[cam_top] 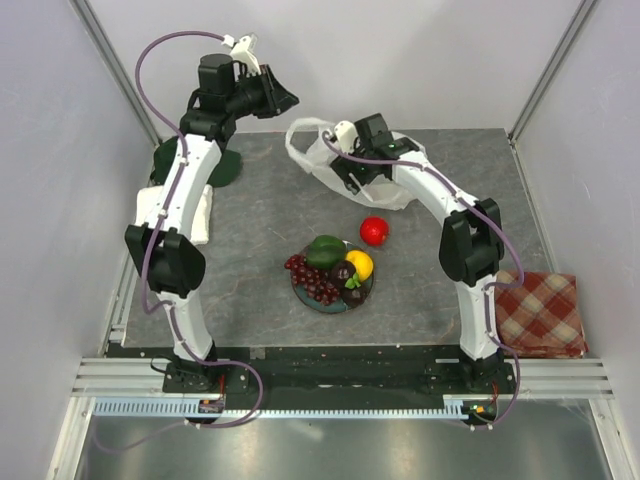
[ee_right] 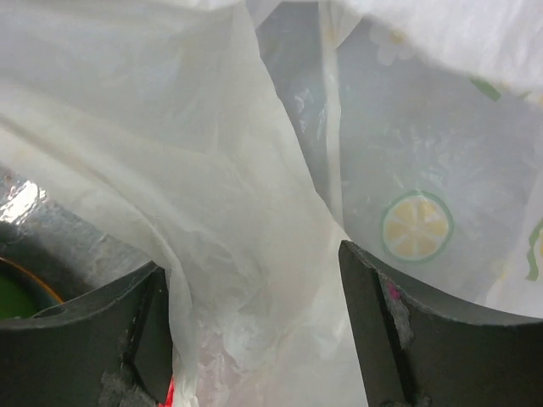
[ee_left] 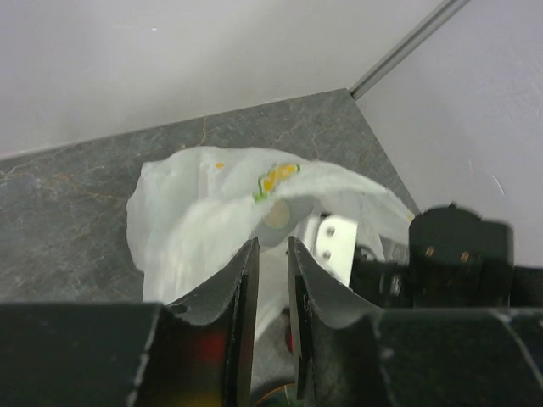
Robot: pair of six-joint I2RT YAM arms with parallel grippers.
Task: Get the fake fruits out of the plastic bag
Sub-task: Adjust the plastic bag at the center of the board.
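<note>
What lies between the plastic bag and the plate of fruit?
In the top external view, a lone red apple sits on the table between the plastic bag and the plate; otherwise that stretch is bare.
</note>
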